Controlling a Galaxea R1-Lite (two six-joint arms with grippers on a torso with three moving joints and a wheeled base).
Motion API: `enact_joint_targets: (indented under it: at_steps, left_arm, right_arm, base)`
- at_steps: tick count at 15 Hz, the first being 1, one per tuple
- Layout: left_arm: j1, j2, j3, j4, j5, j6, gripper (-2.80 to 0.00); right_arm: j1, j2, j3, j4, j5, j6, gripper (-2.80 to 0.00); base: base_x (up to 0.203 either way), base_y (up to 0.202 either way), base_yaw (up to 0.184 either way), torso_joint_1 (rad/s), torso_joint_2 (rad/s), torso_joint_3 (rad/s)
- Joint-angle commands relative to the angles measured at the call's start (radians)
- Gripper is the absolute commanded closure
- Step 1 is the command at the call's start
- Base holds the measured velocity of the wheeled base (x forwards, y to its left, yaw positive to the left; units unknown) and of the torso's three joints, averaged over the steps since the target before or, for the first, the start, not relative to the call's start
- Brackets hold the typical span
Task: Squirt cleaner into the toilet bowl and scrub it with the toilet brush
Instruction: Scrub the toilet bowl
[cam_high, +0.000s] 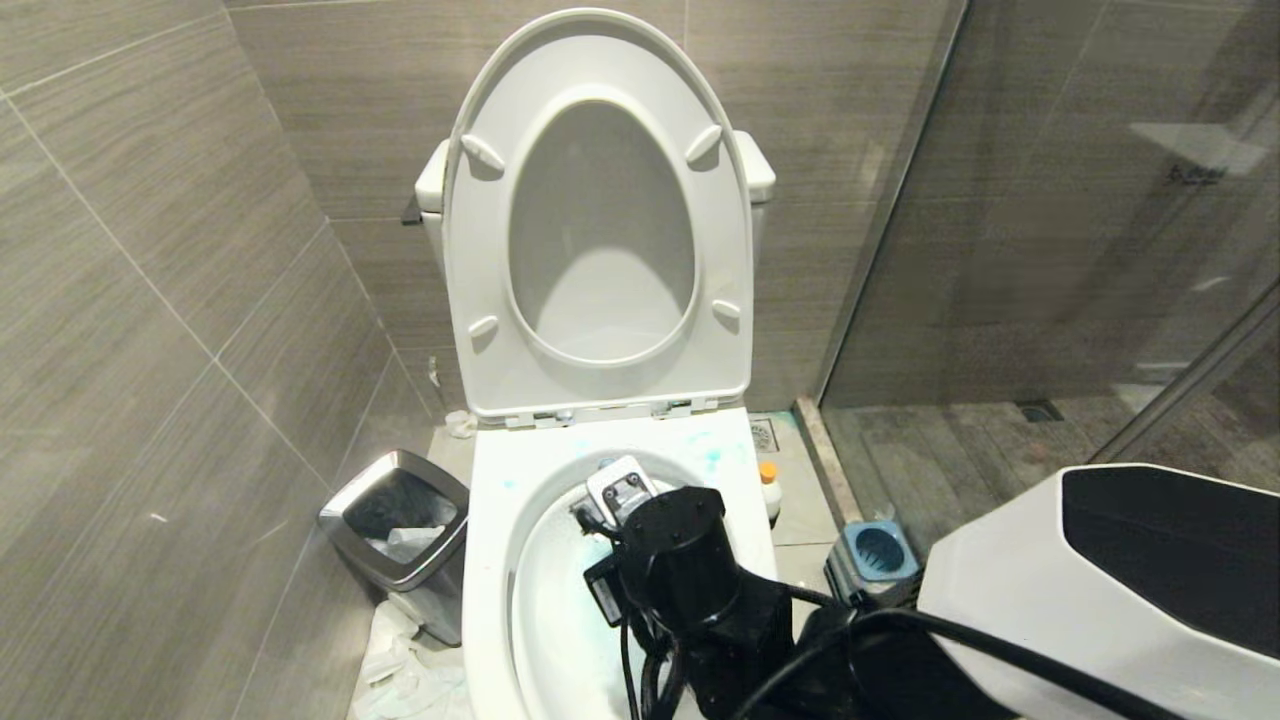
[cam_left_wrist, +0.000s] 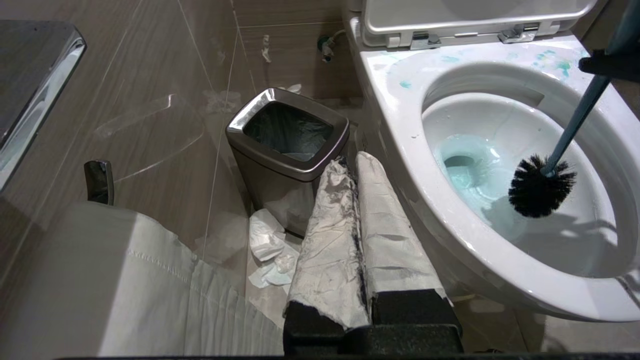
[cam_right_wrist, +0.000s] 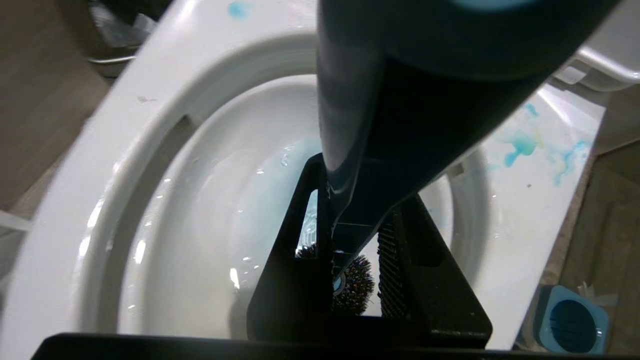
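Observation:
The white toilet bowl (cam_high: 490, 560) stands with seat and lid raised, and light blue liquid (cam_left_wrist: 470, 170) pools at its bottom. My right gripper (cam_right_wrist: 360, 192) points down over the bowl, shut on the slate-blue handle (cam_right_wrist: 347, 110) of the toilet brush. The brush's black bristle head (cam_left_wrist: 541, 186) hangs inside the bowl, in its right part, forward of the liquid. The cleaner (cam_high: 769, 490), a white bottle with an orange cap, stands on the floor to the right of the toilet. My left gripper (cam_left_wrist: 352, 162) is parked beside the bowl's left side, its tape-wrapped fingers shut on nothing.
A steel waste bin (cam_high: 400, 530) sits left of the toilet, with crumpled tissue (cam_left_wrist: 270, 250) on the floor by it. The blue brush holder (cam_high: 878, 555) stands on the right, near the glass shower partition (cam_high: 1000, 250). Blue stains (cam_high: 710, 455) mark the back rim.

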Motion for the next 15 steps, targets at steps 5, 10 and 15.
enact_joint_targets:
  at_steps: [5,10,15]
  left_arm:
    - [0.001,0.001,0.001,0.000,0.000,0.000,0.00]
    - [0.001,0.001,0.000,0.000,0.000,0.000,0.00]
    - [0.001,0.001,0.000,0.000,0.000,0.000,0.00]
  right_arm:
    - [0.130,-0.043,0.051,-0.014,-0.010,0.062,0.00]
    - [0.147,0.033,-0.073,-0.013,-0.013,0.058,0.00]
    - [0.092,0.147,-0.303,0.038,-0.012,0.042,0.00]
  base:
    - [0.000,0.000,0.000,0.000,0.00,0.000]
    - [0.000,0.000,0.000,0.000,0.00,0.000]
    - [0.000,0.000,0.000,0.000,0.00,0.000]
